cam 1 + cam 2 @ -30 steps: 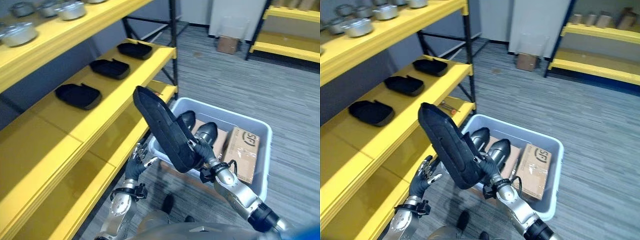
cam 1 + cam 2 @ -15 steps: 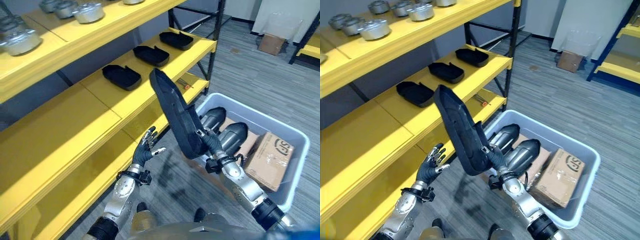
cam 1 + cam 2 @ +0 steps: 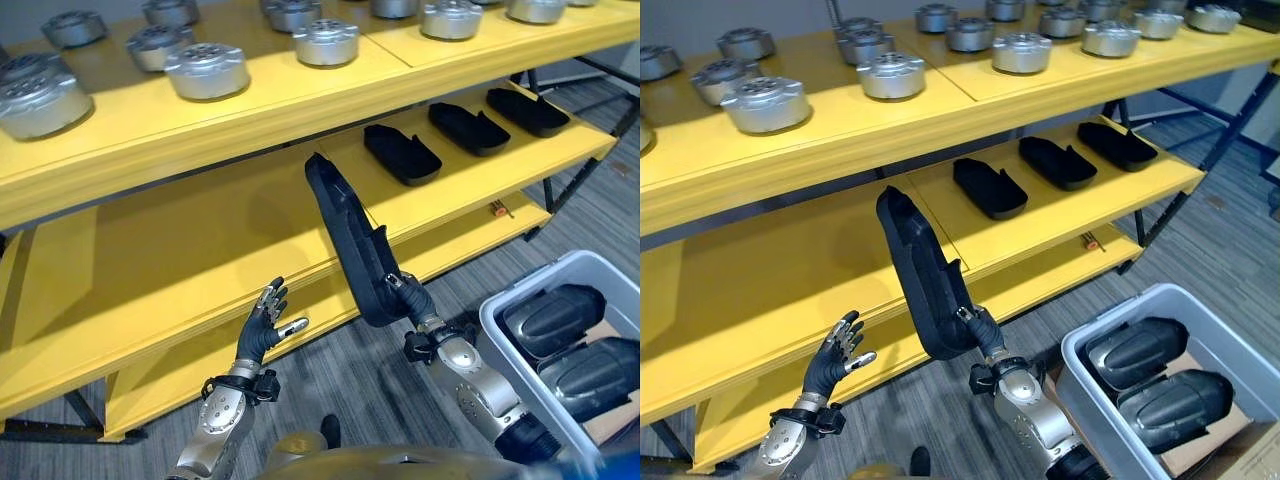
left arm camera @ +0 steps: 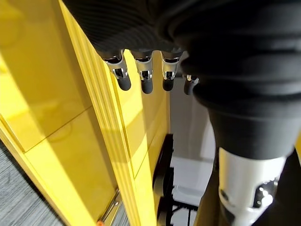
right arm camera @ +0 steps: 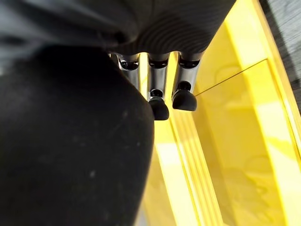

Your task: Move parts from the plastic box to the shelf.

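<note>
Three black trays already lie in a row on the middle board of your yellow shelf, toward its right end, each apart from the next. Your right hand has a fourth black part, long and tray-shaped, held nearly upright by its lower end; your fingers curl round that end, and the right wrist view shows the part's dark mass just beside them. The part's upper tip stands in front of the middle board's front edge, left of the three trays, and you cannot tell from these views whether it touches the shelf.

Your left hand is raised in front of the lower board, well to the left of the part, with fingers straight and spread and nothing in it. The left wrist view looks along those fingers at the yellow boards.

On the top board you have round silver metal parts set in rows. At the lower right, the grey plastic box sits on the carpeted floor, near your right arm. In it lie two dark rounded parts side by side, resting on brown cardboard.
</note>
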You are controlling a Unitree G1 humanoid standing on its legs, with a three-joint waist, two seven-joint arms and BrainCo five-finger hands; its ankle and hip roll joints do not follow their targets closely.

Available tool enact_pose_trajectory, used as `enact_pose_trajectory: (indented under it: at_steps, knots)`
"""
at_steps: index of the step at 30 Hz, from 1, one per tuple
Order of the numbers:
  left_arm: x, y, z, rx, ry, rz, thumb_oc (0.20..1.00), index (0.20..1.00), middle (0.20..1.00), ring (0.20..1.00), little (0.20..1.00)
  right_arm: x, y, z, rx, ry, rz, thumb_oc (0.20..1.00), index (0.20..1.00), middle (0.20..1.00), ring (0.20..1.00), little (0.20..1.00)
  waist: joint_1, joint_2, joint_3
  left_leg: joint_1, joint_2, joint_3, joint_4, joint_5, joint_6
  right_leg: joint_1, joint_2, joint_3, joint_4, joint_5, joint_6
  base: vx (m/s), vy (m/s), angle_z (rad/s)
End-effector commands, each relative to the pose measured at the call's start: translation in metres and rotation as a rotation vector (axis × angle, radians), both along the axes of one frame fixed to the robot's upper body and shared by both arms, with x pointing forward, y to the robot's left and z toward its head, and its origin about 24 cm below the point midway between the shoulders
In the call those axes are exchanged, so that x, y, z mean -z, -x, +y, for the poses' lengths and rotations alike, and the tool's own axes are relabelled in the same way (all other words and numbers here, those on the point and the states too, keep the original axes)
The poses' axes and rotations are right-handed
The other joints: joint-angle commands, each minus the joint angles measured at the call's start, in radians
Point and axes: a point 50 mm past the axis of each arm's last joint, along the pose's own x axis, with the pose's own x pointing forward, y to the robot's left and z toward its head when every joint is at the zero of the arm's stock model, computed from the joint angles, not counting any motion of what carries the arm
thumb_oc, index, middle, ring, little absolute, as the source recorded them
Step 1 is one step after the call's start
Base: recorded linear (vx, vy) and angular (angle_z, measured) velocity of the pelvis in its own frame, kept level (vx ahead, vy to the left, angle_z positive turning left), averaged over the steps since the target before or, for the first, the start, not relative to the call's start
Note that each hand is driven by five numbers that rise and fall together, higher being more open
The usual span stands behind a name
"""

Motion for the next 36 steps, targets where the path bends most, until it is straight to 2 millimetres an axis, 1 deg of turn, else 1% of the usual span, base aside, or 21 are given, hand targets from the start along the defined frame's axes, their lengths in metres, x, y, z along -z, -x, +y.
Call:
enact_pose_trajectory:
  at_steps: [1,4,7,8,10,11,12,13,14,15,18,19,20,21,23,25,27,30,32,33,36]
  knots:
    - [-0.03,-0.017,-0.009,0.017,0.013,-0.178,1.0,1.0,1.0,1.0,1.0,-0.047,-0.019,0.01,-0.048,-0.046,-0.223,0.2,0.2,0.2,0.2,0.2,0.005,0.041,-0.003,0.018,0.081,0.038,0.02,-0.024,-0.016,-0.053,0.094,-0.034,-0.048,0.117,-0.065,-0.03,0.148,0.12]
    - [-0.032,-0.021,-0.007,0.024,0.009,-0.178,1.0,1.0,1.0,1.0,1.0,-0.052,-0.026,0.016,-0.038,-0.05,-0.223,0.2,0.2,0.2,0.2,0.2,0.033,0.035,0.0,0.012,0.069,0.038,0.02,-0.026,-0.006,-0.052,0.079,-0.057,-0.046,0.129,-0.054,-0.04,0.172,0.06]
    - [-0.03,-0.022,-0.005,0.021,0.002,-0.164,1.0,1.0,1.0,1.0,1.0,-0.055,-0.033,0.018,-0.013,-0.045,-0.231,0.2,0.2,0.2,0.2,0.2,0.056,0.032,-0.003,0.006,0.06,0.042,0.023,-0.029,0.004,-0.052,0.06,-0.081,-0.02,0.131,-0.055,-0.02,0.195,0.24]
    - [-0.029,-0.022,-0.004,0.024,0.002,-0.159,1.0,1.0,1.0,1.0,1.0,-0.056,-0.036,0.018,0.003,-0.041,-0.225,0.2,0.2,0.2,0.2,0.2,0.066,0.03,-0.003,0.019,0.055,0.04,0.021,-0.044,0.004,-0.045,0.052,-0.086,0.009,0.111,-0.048,-0.01,0.246,0.14]
    - [-0.028,-0.025,-0.005,0.031,0.003,-0.157,1.0,1.0,1.0,1.0,1.0,-0.056,-0.043,0.02,0.031,-0.037,-0.215,0.2,0.2,0.2,0.2,0.2,0.08,0.03,0.001,0.02,0.041,0.038,0.028,-0.055,0.021,-0.068,0.022,-0.108,0.103,0.131,-0.046,-0.01,0.248,0.16]
    - [-0.028,-0.026,-0.007,0.041,0.009,-0.153,1.0,1.0,1.0,1.0,1.0,-0.056,-0.045,0.021,0.049,-0.029,-0.21,0.2,0.2,0.2,0.2,0.2,0.078,0.03,0.002,0.024,0.035,0.032,0.025,-0.057,0.029,-0.08,0.019,-0.094,0.145,0.131,-0.047,-0.04,0.174,0.16]
    - [-0.029,-0.028,-0.01,0.059,0.012,-0.157,1.0,1.0,1.0,1.0,1.0,-0.056,-0.047,0.018,0.074,-0.025,-0.203,0.2,0.2,0.2,0.2,0.2,0.065,0.031,0.0,0.009,0.031,0.005,0.025,-0.045,0.041,-0.09,0.069,-0.056,0.133,0.101,-0.072,-0.03,0.108,0.26]
    - [-0.028,-0.029,-0.012,0.066,0.016,-0.153,1.0,1.0,1.0,1.0,1.0,-0.055,-0.048,0.015,0.087,-0.02,-0.199,0.2,0.2,0.2,0.2,0.2,0.052,0.028,-0.002,0.009,0.023,-0.022,0.017,-0.044,0.047,-0.099,0.107,-0.018,0.128,0.085,-0.078,0.02,0.028,0.83]
    - [-0.025,-0.027,-0.019,0.081,0.022,-0.145,1.0,1.0,1.0,1.0,1.0,-0.051,-0.046,0.008,0.117,-0.01,-0.186,0.2,0.2,0.2,0.2,0.2,0.019,0.014,-0.011,0.015,-0.001,-0.085,0.002,-0.046,0.048,-0.104,0.205,0.088,0.068,0.053,-0.103,0.08,-0.004,1.03]
    - [-0.023,-0.028,-0.022,0.081,0.029,-0.143,1.0,1.0,1.0,1.0,1.0,-0.05,-0.046,0.005,0.119,-0.007,-0.178,0.2,0.2,0.2,0.2,0.2,0.008,0.008,-0.02,0.014,-0.009,-0.101,-0.002,-0.045,0.045,-0.108,0.22,0.12,0.025,0.068,-0.105,0.09,-0.034,1.26]
    - [-0.024,-0.029,-0.03,0.08,0.038,-0.152,1.0,1.0,1.0,1.0,1.0,-0.043,-0.045,-0.002,0.111,0.004,-0.17,0.2,0.2,0.2,0.2,0.2,-0.011,-0.006,-0.025,0.02,-0.025,-0.123,-0.002,-0.059,0.044,-0.125,0.225,0.199,-0.101,0.166,-0.081,0.05,-0.082,0.55]
    - [-0.024,-0.029,-0.032,0.088,0.038,-0.155,1.0,1.0,1.0,1.0,1.0,-0.042,-0.045,-0.005,0.116,0.003,-0.166,0.2,0.2,0.2,0.2,0.2,-0.02,-0.009,-0.023,0.023,-0.029,-0.133,-0.002,-0.066,0.047,-0.148,0.224,0.234,-0.123,0.201,-0.069,0.03,-0.112,-0.2]
    - [-0.023,-0.029,-0.033,0.101,0.035,-0.156,1.0,1.0,1.0,1.0,1.0,-0.04,-0.045,-0.006,0.116,0.002,-0.163,0.2,0.2,0.2,0.2,0.2,-0.025,-0.009,-0.021,0.026,-0.03,-0.138,-0.002,-0.069,0.048,-0.168,0.222,0.25,-0.124,0.22,-0.061,0.09,-0.298,-0.09]
    - [-0.02,-0.027,-0.034,0.138,-0.027,-0.156,1.0,1.0,1.0,1.0,1.0,-0.041,-0.049,-0.008,0.121,0.009,-0.178,0.2,0.2,0.2,0.2,0.2,-0.044,-0.005,-0.004,0.04,-0.019,-0.155,0.008,-0.087,0.051,-0.232,0.201,0.313,-0.114,0.268,-0.033,0.11,-0.321,0.05]
    - [-0.018,-0.026,-0.032,0.147,-0.039,-0.156,1.0,1.0,1.0,1.0,1.0,-0.04,-0.048,-0.01,0.127,0.009,-0.17,0.2,0.2,0.2,0.2,0.2,-0.055,-0.003,0.002,0.043,-0.014,-0.167,0.017,-0.095,0.052,-0.247,0.199,0.347,-0.103,0.273,-0.029,0.11,-0.244,0.37]
    - [-0.018,-0.024,-0.03,0.144,-0.024,-0.152,1.0,1.0,1.0,1.0,1.0,-0.031,-0.043,-0.016,0.141,0.026,-0.131,0.2,0.2,0.2,0.2,0.2,-0.066,-0.003,0.006,0.044,-0.008,-0.192,0.037,-0.11,0.048,-0.224,0.205,0.383,-0.119,0.263,-0.04,0.21,-0.252,0.85]
    - [-0.017,-0.022,-0.028,0.101,0.006,-0.142,1.0,1.0,1.0,1.0,1.0,-0.025,-0.041,-0.016,0.142,0.052,-0.108,0.2,0.2,0.2,0.2,0.2,-0.058,-0.005,0.006,0.049,0.001,-0.186,0.047,-0.116,0.036,-0.204,0.203,0.352,-0.125,0.248,-0.047,0.18,-0.202,0.64]
    - [-0.02,-0.023,-0.028,0.057,0.073,-0.148,1.0,1.0,1.0,1.0,1.0,-0.023,-0.043,-0.01,0.133,0.091,-0.093,0.2,0.2,0.2,0.2,0.2,-0.041,-0.006,0.011,0.05,0.03,-0.145,0.044,-0.107,0.011,-0.167,0.194,0.271,-0.125,0.214,-0.064,0.1,-0.138,0.29]
    - [-0.023,-0.023,-0.031,0.064,0.098,-0.16,1.0,1.0,1.0,1.0,1.0,-0.023,-0.045,-0.009,0.146,0.118,-0.09,0.2,0.2,0.2,0.2,0.2,-0.032,-0.007,0.015,0.045,0.044,-0.134,0.043,-0.099,0.001,-0.149,0.196,0.236,-0.119,0.192,-0.074,0.09,-0.154,0.15]
    - [-0.025,-0.024,-0.035,0.076,0.098,-0.166,1.0,1.0,1.0,1.0,1.0,-0.022,-0.047,-0.01,0.163,0.135,-0.085,0.2,0.2,0.2,0.2,0.2,-0.025,-0.009,0.02,0.035,0.061,-0.129,0.047,-0.087,-0.01,-0.139,0.199,0.208,-0.105,0.172,-0.085,0.11,-0.206,0.17]
    - [-0.025,-0.026,-0.04,0.081,0.102,-0.152,1.0,1.0,1.0,1.0,1.0,-0.024,-0.051,-0.013,0.185,0.158,-0.098,0.2,0.2,0.2,0.2,0.2,-0.018,-0.011,0.031,0.024,0.088,-0.117,0.047,-0.068,-0.029,-0.121,0.207,0.171,-0.085,0.141,-0.102,0.1,-0.152,0.3]
